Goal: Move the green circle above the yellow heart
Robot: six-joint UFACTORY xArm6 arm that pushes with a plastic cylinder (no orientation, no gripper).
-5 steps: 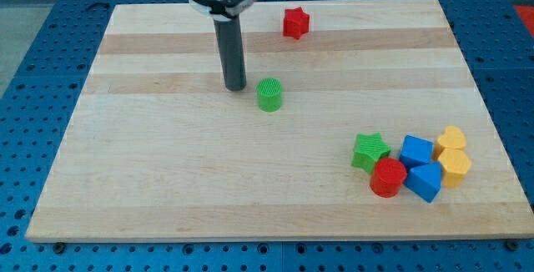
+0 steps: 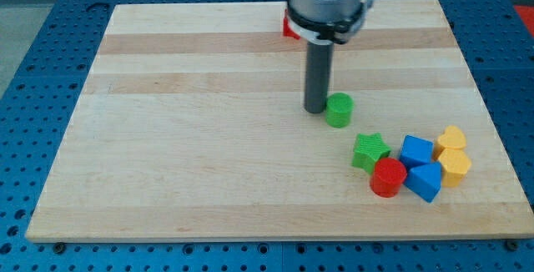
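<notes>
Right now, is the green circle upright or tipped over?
Upright: the green circle shows its flat round top and ribbed side, standing on the board just right of my tip.

My tip (image 2: 316,109) stands upright, rod vertical, on the board.

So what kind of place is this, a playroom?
More likely a robot lab bench. A wooden board sits on a blue table full of holes, and my tip is pushing a green circle around.
</notes>
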